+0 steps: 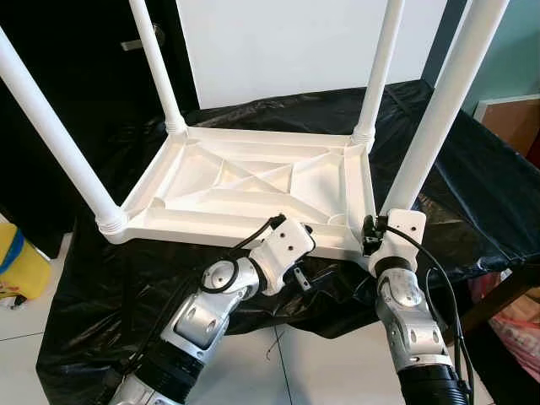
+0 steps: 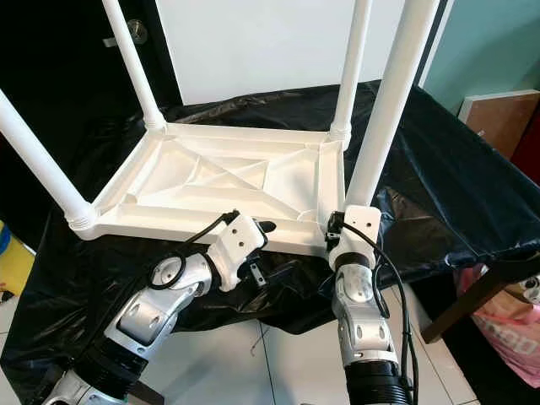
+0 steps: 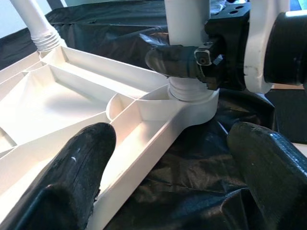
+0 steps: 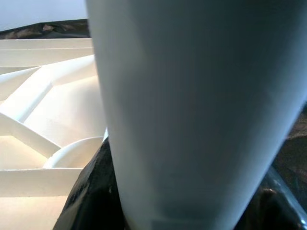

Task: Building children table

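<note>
A white plastic table top (image 1: 245, 221) lies upside down on a black sheet, with white legs standing up from its corners. My right gripper (image 1: 375, 226) is shut on the base of the near right leg (image 1: 439, 110), just above its socket; the same leg (image 4: 192, 105) is close up in the right wrist view, with a black finger (image 4: 91, 191) beside it. My left gripper (image 3: 172, 163) is open at the top's front rim (image 3: 144, 143), left of that corner. One of its fingers (image 3: 81, 163) is over the ribbed underside and the other is over the sheet.
The black sheet (image 1: 472, 169) drapes a low table and hangs to the white tiled floor (image 1: 321, 363). A yellow object (image 1: 17, 261) sits on the floor at the left. A wooden table leg (image 1: 498, 295) and a pink bag (image 1: 519, 333) are at the right.
</note>
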